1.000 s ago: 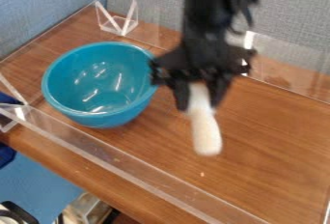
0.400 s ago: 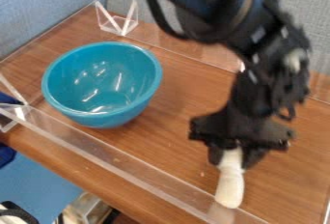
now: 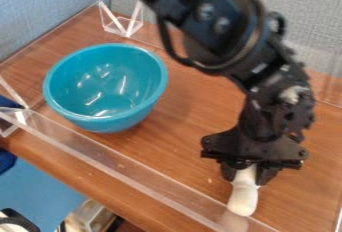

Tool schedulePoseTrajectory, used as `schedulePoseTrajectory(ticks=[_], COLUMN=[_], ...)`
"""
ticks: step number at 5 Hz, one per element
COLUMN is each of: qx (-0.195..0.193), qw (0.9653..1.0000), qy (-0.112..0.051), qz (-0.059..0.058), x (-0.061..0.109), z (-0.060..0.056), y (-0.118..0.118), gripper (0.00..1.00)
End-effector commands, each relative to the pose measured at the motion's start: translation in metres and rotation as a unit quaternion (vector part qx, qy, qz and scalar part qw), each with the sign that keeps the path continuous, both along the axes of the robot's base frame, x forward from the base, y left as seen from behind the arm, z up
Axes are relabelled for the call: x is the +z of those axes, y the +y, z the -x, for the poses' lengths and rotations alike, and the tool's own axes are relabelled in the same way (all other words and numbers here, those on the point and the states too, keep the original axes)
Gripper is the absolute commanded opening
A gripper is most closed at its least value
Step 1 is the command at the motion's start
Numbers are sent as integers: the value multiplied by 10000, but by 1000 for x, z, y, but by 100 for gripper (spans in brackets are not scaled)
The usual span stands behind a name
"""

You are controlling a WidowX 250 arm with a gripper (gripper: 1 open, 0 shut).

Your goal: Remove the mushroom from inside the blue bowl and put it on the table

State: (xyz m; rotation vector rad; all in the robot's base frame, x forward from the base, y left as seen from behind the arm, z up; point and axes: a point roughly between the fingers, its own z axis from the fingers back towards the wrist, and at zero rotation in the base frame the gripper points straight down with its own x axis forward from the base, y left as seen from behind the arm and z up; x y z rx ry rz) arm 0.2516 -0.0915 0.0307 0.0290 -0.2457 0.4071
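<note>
The black gripper (image 3: 249,179) points down at the bench (image 3: 160,136), far to the right of the bowl (image 3: 104,86). Its jaws are closed tight on the mushroom (image 3: 242,196). The pale stalk sticks out below the jaws, and its end sits right at the bench, close by the clear front wall (image 3: 120,171). You cannot tell if it touches the wood. The cap is hidden in the jaws. The blue bowl stands on the bench with nothing in it. The dark arm (image 3: 214,31) reaches over from behind the bowl.
</note>
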Motion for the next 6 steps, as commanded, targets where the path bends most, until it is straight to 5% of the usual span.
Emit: schedulePoseTrajectory(ticks=[1, 2, 4, 6], qx=[416, 318, 120, -94], qw=[9991, 9994, 9997, 9994], qy=[85, 131, 178, 136], qz=[3, -39, -155, -294], x=[-12, -16, -16, 7], z=[-2, -2, -1, 13], y=[31, 33, 35, 35], gripper=[0, 100, 100, 100])
